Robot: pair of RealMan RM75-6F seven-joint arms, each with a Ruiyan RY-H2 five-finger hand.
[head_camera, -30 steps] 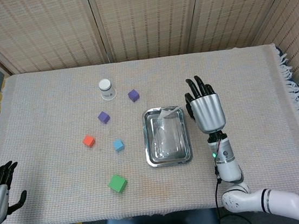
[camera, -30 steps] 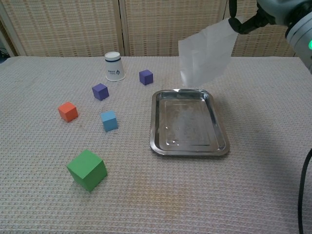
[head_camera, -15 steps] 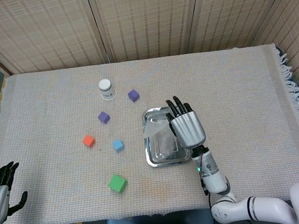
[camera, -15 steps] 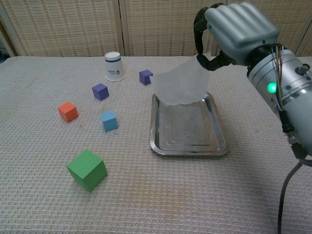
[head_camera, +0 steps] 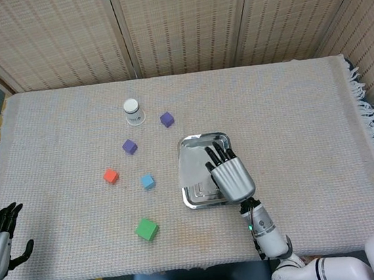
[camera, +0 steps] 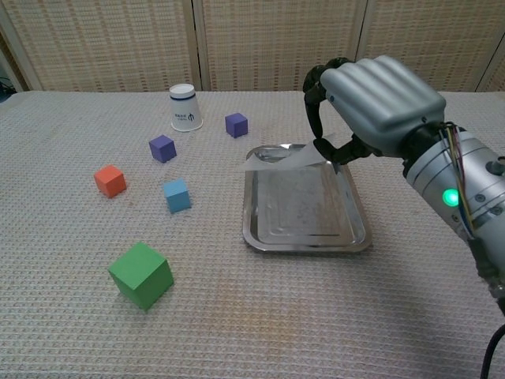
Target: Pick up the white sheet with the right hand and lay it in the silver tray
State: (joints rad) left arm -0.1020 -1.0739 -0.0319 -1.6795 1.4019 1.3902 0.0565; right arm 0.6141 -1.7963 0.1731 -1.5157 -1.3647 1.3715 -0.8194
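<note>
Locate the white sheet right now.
The sheet is pinched by the right hand just above the far end of the tray, its left corner overhanging the rim.

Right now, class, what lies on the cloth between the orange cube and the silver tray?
The light blue cube sits between the orange cube and the silver tray; both the head view and the chest view show it.

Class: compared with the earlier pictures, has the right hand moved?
Yes. The right hand has dropped and come nearer, carrying the white sheet down over the silver tray.
</note>
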